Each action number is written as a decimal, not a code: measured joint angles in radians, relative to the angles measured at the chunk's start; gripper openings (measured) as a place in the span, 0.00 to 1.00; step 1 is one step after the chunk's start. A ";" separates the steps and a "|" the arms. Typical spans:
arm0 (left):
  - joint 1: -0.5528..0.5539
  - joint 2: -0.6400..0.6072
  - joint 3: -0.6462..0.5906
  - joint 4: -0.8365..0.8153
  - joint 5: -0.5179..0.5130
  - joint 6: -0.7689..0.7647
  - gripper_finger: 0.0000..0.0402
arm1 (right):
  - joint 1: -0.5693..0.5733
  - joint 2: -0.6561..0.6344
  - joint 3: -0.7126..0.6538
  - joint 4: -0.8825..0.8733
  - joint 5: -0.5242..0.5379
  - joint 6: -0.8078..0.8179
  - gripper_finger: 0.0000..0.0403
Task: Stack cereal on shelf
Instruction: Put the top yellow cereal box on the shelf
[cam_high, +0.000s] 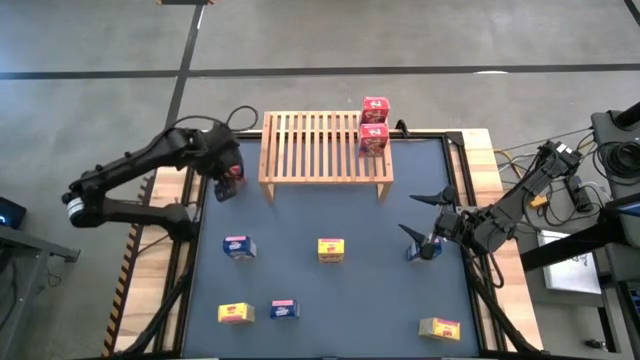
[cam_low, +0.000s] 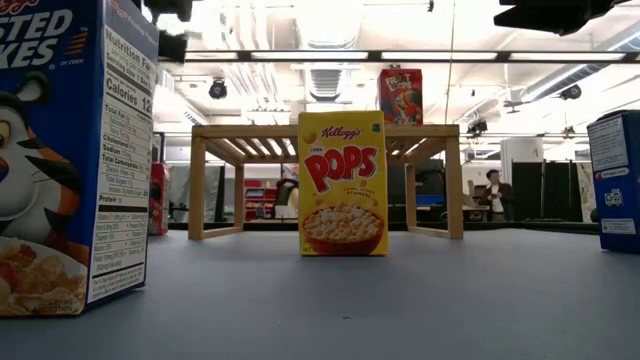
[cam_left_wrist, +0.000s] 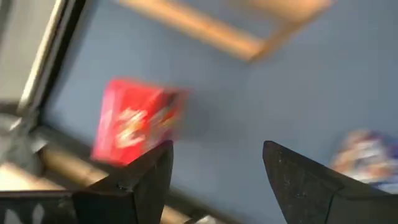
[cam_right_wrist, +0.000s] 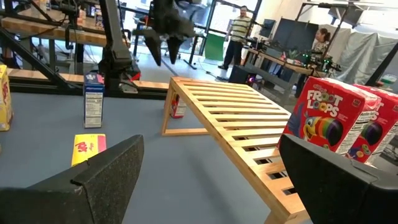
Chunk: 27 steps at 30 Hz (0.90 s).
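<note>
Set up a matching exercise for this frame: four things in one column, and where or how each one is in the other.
Things:
1. pair of red boxes
2. single red box
3. yellow Pops box
4. right gripper

Places or states, as the high view shows them:
A. open, over the table's right side
B. on the table beside the shelf's left end
C. on the shelf's right end
D. upright at mid-table

Pairs: 1-C, 2-B, 3-D, 4-A

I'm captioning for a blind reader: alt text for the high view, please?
Two red cereal boxes stand on the wooden shelf; seven more lie scattered on the blue table. The left gripper hovers over one of these, a red box.
</note>
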 joint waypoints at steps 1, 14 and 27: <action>-0.047 -0.002 0.021 0.013 0.024 -0.042 0.58 | 0.000 0.000 0.000 0.006 0.000 -0.007 0.90; -0.634 0.143 0.228 0.252 -0.124 -0.279 0.58 | 0.000 0.000 0.000 0.013 -0.023 0.023 0.90; -0.748 0.024 0.115 0.510 -0.215 -0.270 0.58 | -0.056 0.120 -0.011 0.143 -0.209 0.124 0.90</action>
